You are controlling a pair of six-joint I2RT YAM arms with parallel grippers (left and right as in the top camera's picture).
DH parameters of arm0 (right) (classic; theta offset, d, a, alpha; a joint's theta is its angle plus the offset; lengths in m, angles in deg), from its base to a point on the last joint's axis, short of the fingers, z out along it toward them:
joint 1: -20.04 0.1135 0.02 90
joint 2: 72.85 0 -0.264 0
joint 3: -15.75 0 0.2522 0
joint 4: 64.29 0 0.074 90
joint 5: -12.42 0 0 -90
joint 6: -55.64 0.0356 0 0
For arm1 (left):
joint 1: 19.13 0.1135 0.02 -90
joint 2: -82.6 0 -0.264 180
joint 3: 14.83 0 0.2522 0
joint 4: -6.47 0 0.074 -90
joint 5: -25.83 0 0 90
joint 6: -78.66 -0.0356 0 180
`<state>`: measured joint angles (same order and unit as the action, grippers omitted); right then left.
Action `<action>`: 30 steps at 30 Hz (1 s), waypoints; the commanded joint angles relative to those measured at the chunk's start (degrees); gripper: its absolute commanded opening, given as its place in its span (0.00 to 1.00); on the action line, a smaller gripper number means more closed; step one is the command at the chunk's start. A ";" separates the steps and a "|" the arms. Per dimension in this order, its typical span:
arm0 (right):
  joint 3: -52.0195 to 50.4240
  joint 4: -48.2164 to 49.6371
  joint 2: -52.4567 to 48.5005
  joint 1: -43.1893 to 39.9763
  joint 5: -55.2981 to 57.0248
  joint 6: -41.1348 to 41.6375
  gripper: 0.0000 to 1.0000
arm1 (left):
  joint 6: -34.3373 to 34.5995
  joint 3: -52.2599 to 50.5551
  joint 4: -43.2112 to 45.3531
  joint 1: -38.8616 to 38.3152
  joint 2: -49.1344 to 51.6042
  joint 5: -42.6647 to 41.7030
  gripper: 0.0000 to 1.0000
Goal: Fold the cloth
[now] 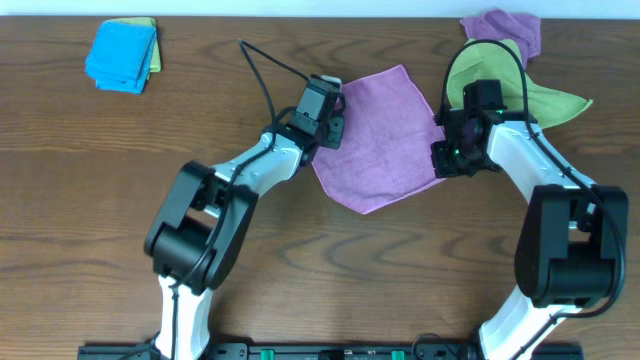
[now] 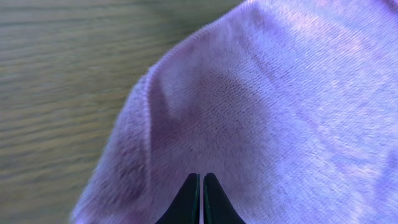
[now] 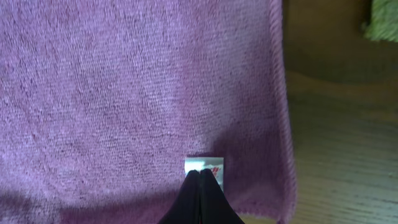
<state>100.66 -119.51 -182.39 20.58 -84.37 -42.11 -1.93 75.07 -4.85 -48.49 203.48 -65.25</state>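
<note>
The lilac cloth (image 1: 380, 140) lies spread flat as a diamond in the middle of the wooden table. My left gripper (image 1: 332, 124) sits at its upper left corner. In the left wrist view its fingers (image 2: 201, 177) are shut together on the cloth (image 2: 280, 112), which creases toward the tips. My right gripper (image 1: 446, 156) sits at the cloth's right corner. In the right wrist view its fingers (image 3: 200, 173) are shut on the cloth (image 3: 124, 93) right at the small white tag (image 3: 211, 163), close to the hemmed edge.
A lime-green cloth (image 1: 545, 100) lies behind my right arm, with another purple cloth (image 1: 505, 30) at the far edge. The green one shows in the right wrist view (image 3: 382, 22). A folded blue cloth (image 1: 122, 55) lies at the far left.
</note>
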 commanded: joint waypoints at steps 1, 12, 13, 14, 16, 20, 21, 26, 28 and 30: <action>-0.35 0.33 1.42 -0.48 0.59 0.87 0.01 | -3.50 0.96 2.40 0.09 3.26 -0.37 0.05; -0.35 0.17 1.42 -0.48 5.95 0.87 0.01 | -7.34 0.96 6.88 0.09 5.25 4.48 0.06; -0.35 0.09 1.42 -0.48 5.95 0.87 0.01 | -8.09 0.96 7.39 0.09 5.62 4.50 0.05; -0.35 0.07 1.42 -0.48 5.95 0.87 0.01 | -8.79 0.96 8.07 0.09 6.05 4.72 0.06; -0.35 -0.07 1.42 -0.48 5.92 0.90 0.01 | -9.73 0.96 9.42 0.09 6.75 5.38 0.05; -0.35 -0.37 1.40 -0.48 5.95 0.90 0.01 | -11.15 0.96 12.20 0.09 7.76 7.30 0.06; -0.35 -0.39 1.40 -0.48 5.97 0.90 0.01 | -11.47 0.96 12.59 0.11 8.00 7.32 0.06; -0.35 -0.70 1.40 -0.48 8.15 3.04 0.01 | -13.40 0.96 12.94 0.15 8.79 9.25 0.06; -0.35 -0.96 1.42 -0.48 8.31 3.08 0.01 | -14.23 0.96 13.29 0.20 8.87 10.34 0.06; -0.37 -1.27 1.40 -0.48 8.35 4.61 0.01 | -15.34 0.96 13.81 0.46 8.90 10.71 0.06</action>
<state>100.62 -120.51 -182.39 20.58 -77.29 -40.14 -14.61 75.15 8.53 -48.49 210.76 -57.40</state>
